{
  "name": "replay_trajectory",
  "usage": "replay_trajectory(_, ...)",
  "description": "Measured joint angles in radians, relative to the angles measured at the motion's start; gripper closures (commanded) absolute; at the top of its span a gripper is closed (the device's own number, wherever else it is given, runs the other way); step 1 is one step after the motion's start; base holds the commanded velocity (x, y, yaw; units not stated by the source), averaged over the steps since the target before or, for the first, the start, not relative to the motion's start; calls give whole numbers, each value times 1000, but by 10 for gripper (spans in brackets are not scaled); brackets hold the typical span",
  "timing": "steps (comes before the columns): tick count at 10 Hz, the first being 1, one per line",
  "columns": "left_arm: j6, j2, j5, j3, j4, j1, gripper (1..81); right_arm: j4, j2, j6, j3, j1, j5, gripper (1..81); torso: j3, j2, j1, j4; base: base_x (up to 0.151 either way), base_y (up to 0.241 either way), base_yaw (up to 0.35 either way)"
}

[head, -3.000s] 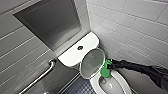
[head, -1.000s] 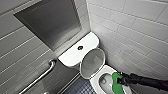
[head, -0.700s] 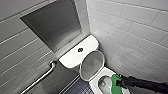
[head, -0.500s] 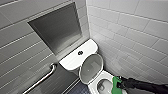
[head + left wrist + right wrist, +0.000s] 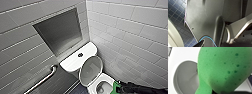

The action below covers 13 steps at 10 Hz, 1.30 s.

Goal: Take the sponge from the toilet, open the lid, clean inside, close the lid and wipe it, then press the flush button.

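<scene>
White tiled walls (image 5: 130, 37) meet in a corner, with a grey recess (image 5: 60, 32) set above the tank (image 5: 73, 63). The green sponge (image 5: 114, 85) hangs at the rim of the open toilet (image 5: 106, 79) bowl, pinched in the right tool (image 5: 118, 87). The lid (image 5: 90, 71) stands up against the tank, the flush button (image 5: 80, 54) on the tank top. A grab bar (image 5: 45, 78) runs along the wall nearby.

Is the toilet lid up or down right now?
Up. The lid leans back toward the tank, and the open bowl shows in front of it.
</scene>
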Motion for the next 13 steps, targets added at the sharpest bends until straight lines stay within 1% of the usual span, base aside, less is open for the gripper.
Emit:
replay_trajectory(1,0,-1,-1,0,0,-1,10,-2,0,7,-1,-46,2,811,0,0,0,0,0,0,0)
replay_trajectory(2,0,-4,0,0,0,0,10,-16,0,22,-2,-71,25,811,0,0,0,0,0,0,0)
replay_trajectory(3,0,-10,0,0,0,0,10,-20,0,33,-14,-80,44,811,0,0,0,0,0,0,0)
replay_trajectory(4,0,-11,0,-1,0,0,10,-23,-1,42,-35,-97,83,811,1,0,0,0,0,0,0)
replay_trajectory(6,1,-6,0,0,0,0,10,-22,-16,61,-41,-110,132,811,1,0,0,0,0,0,0)
replay_trajectory(8,3,-5,0,0,0,0,10,-23,-50,80,6,-115,139,811,1,0,0,0,0,0,0)
replay_trajectory(10,8,0,0,0,0,0,10,-31,-119,99,106,-134,147,811,1,0,0,0,0,0,0)
replay_trajectory(11,8,1,0,0,0,0,10,-34,-160,106,142,-158,173,811,1,0,0,0,0,0,0)
replay_trajectory(13,9,2,-1,-1,0,0,10,-34,-249,119,204,-261,243,811,1,0,0,0,0,0,0)
